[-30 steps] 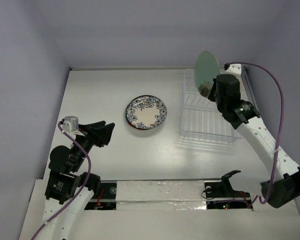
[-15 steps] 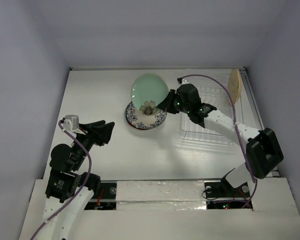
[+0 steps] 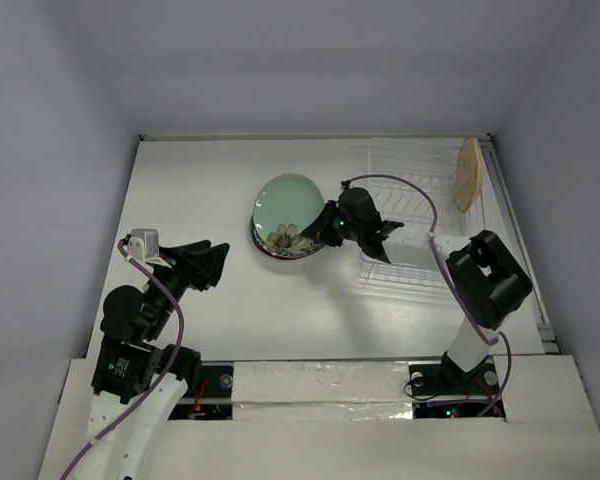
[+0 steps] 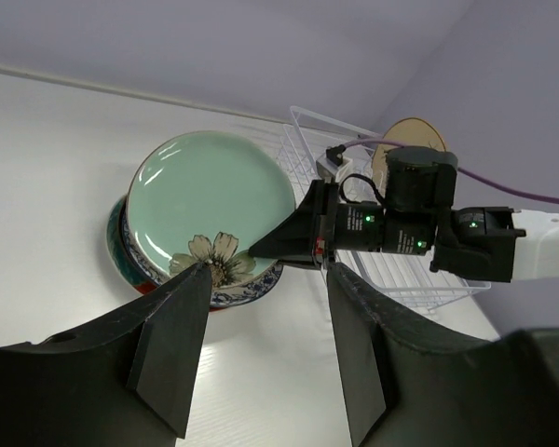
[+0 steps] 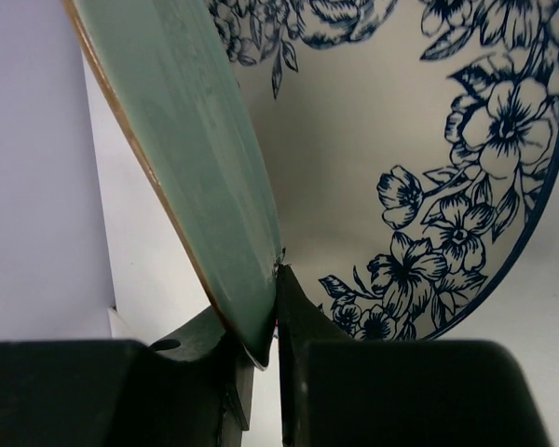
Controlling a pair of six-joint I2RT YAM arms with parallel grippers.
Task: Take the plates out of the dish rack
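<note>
My right gripper [image 3: 327,226] is shut on the rim of a pale green plate [image 3: 290,203] with a flower. It holds the plate tilted just over a white plate with dark blue flowers [image 3: 292,254] at the table's middle. The right wrist view shows the green rim [image 5: 196,149] pinched between the jaws [image 5: 268,321], above the blue-flowered plate [image 5: 401,140]. A red-and-teal edge [image 4: 117,250] shows under the stack. The white wire dish rack [image 3: 412,262] stands at the right, with a tan plate [image 3: 468,173] upright at its far end. My left gripper [image 3: 212,262] is open and empty, left of the stack.
The rack [image 4: 307,140] and the tan plate [image 4: 408,135] also show in the left wrist view behind my right arm [image 4: 419,228]. A purple cable [image 3: 400,185] loops over the rack. White walls close in the table at the back and sides.
My right arm carried the green plate from the rack's far end leftward and lowered it over the blue-flowered plate. The tan plate now shows in the rack. The left arm has not moved.
</note>
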